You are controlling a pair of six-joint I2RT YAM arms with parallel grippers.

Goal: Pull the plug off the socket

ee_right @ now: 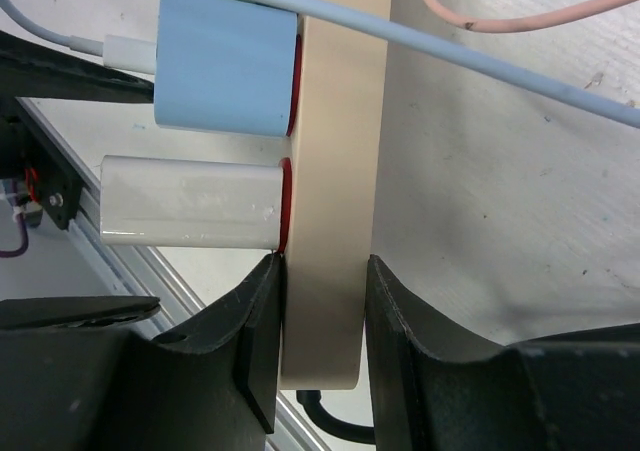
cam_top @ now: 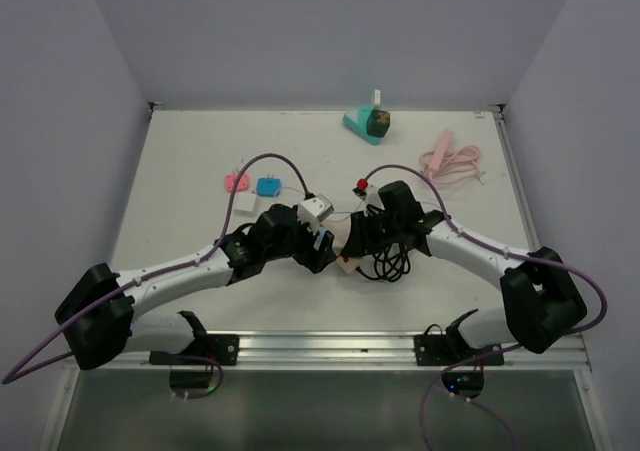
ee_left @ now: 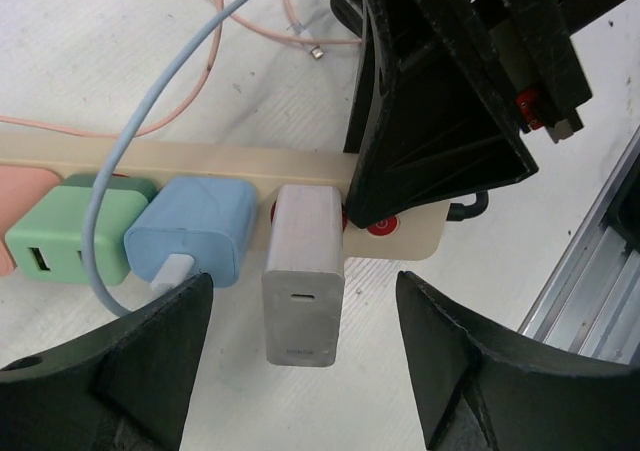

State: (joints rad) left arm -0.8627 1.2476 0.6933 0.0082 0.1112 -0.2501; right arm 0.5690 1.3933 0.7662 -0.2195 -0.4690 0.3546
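A cream power strip (ee_left: 200, 161) is held up off the table, with a green plug (ee_left: 75, 233), a blue plug (ee_left: 195, 229) and a white charger (ee_left: 303, 271) seated in its sockets. My left gripper (ee_left: 300, 361) is open, one finger on each side of the white charger, with gaps on both sides. My right gripper (ee_right: 320, 321) is shut on the end of the strip (ee_right: 335, 171), just below the white charger (ee_right: 190, 203). In the top view both grippers meet at the table's middle, left (cam_top: 318, 243) and right (cam_top: 357, 239).
A pink cable (cam_top: 452, 159) and a teal object (cam_top: 366, 123) lie at the back right. A pink adapter (cam_top: 236, 183) and a blue adapter (cam_top: 268, 186) lie back left. A black cable coil (cam_top: 385, 263) lies under the right wrist. An aluminium rail (cam_top: 330, 346) runs along the near edge.
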